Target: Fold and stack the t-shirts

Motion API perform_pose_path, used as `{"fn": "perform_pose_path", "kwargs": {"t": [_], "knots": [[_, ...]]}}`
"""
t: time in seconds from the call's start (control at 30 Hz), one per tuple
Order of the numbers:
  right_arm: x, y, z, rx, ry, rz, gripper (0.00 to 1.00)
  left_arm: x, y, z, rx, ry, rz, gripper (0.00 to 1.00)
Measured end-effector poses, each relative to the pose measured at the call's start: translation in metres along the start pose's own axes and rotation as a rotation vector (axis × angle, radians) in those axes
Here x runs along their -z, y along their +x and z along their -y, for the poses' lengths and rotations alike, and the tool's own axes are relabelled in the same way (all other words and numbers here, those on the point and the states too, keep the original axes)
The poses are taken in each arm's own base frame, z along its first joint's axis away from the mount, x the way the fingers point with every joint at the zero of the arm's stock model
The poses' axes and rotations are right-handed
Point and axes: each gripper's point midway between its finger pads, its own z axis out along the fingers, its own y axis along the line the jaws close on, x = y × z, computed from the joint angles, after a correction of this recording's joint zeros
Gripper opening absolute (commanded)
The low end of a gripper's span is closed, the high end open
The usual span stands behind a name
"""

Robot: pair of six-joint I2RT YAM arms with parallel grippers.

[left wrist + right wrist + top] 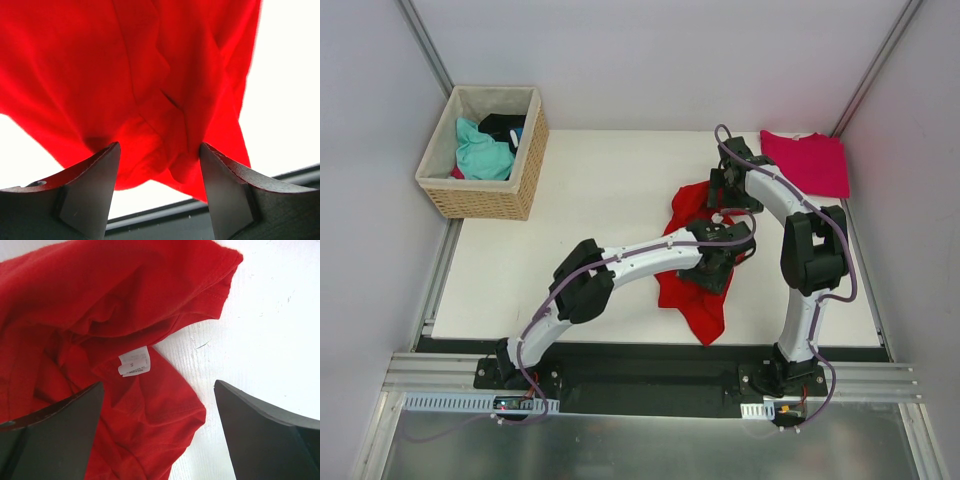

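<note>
The red t-shirt (692,285) lies crumpled in the middle of the table, reaching the front edge. My left gripper (716,262) is over its middle. In the left wrist view its jaws stand part open (160,165), with a bunched fold of the red cloth (150,90) between the tips. My right gripper (725,196) is over the shirt's far end. It is open (160,410) above the neck area, where the white label (134,361) shows. The magenta-pink t-shirt (807,161) lies flat and folded at the back right corner.
A wicker basket (525,165) with teal and dark clothes stands at the back left. White table (580,250) lies bare left of the red shirt. The table's dark front edge (200,212) is just beyond the left gripper.
</note>
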Motion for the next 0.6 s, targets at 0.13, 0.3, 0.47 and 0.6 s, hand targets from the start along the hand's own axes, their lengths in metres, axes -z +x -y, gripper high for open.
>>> {"fn": "perform_pose_path", "kwargs": {"t": [0.13, 0.3, 0.47, 0.6], "knots": [[0.0, 0.0, 0.0, 0.0, -0.001, 0.0, 0.96, 0.022, -0.008, 0.002, 0.008, 0.032, 0.04, 0.65], [0.0, 0.0, 0.0, 0.0, -0.001, 0.0, 0.96, 0.04, -0.016, 0.005, 0.016, 0.062, 0.076, 0.64], [0.0, 0.0, 0.0, 0.0, -0.001, 0.0, 0.96, 0.038, -0.014, 0.005, 0.014, 0.063, 0.066, 0.59], [0.0, 0.0, 0.0, 0.0, -0.001, 0.0, 0.96, 0.029, -0.011, 0.006, 0.012, 0.056, 0.047, 0.51]]}}
